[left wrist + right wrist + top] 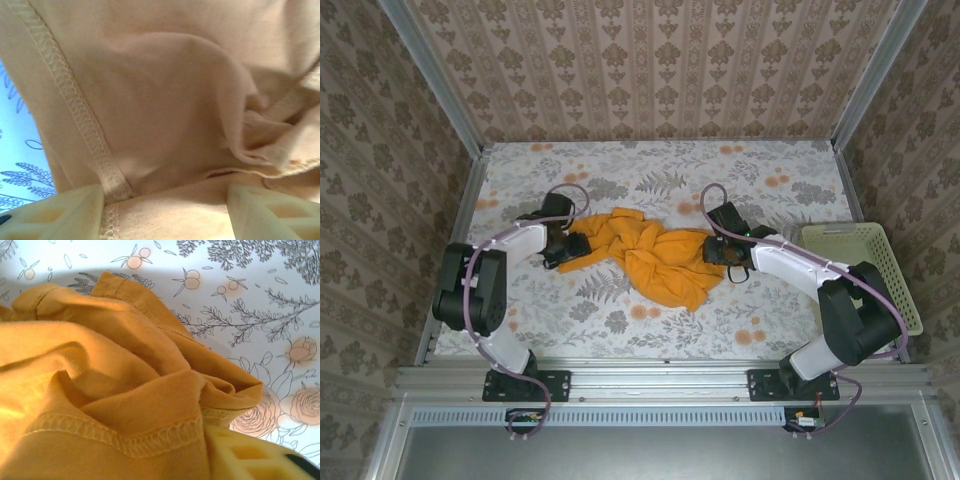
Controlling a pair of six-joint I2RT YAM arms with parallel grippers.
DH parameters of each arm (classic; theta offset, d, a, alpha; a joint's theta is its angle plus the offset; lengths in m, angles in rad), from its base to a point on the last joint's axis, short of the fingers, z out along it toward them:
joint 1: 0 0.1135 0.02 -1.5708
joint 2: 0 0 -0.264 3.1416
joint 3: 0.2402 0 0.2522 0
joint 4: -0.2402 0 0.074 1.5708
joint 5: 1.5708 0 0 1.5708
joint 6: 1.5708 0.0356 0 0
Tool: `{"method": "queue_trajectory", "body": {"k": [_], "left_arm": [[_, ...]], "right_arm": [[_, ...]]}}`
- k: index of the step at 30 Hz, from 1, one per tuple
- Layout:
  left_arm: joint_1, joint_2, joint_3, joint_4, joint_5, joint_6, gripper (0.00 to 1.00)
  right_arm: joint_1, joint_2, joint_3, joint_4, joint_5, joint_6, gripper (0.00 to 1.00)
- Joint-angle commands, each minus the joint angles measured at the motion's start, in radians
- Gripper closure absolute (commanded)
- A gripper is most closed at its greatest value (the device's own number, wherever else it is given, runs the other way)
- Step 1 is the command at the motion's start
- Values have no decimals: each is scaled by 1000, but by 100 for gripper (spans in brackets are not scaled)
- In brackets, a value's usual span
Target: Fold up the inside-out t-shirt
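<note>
The inside-out t-shirt (pixel 650 258) lies crumpled in a mustard-orange heap in the middle of the flowered table (pixel 670 170). My left gripper (pixel 565 247) is at the shirt's left end. In the left wrist view its two cream fingers (pixel 55 215) stand wide apart, with smooth cloth (pixel 165 125) and a stitched seam spanning the gap. My right gripper (pixel 718 250) is at the heap's right end. Its wrist view shows one yellow finger (pixel 250 457) beside a hemmed fold of the shirt (pixel 125 390). Cloth hides the other finger.
A pale cream mesh basket (pixel 840 231) stands at the table's right edge, behind the right arm. Metal rails and patterned walls close in the table on three sides. Bare tablecloth lies beyond and in front of the shirt.
</note>
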Motion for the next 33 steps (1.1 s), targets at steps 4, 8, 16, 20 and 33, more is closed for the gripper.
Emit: {"method": "queue_trajectory", "body": {"k": [4,8,16,20,33], "left_arm": [[-5,78,72,-43,-40,20,43],[-6,81,79,-42,-40,28,59],[-5,30,78,-42,-14,34,93],[-5,-17,71,-42,-4,34,100],[60,-154,182,-192,-5,71,100]], "right_arm": [[31,-58,20,-34,55,-54,34],[113,-96,45,-51,155,-156,21],[262,-62,98,-14,97,-225,7],[311,17,150,54,-43,-209,10],[262,186,343,-107,14,-247,78]]}}
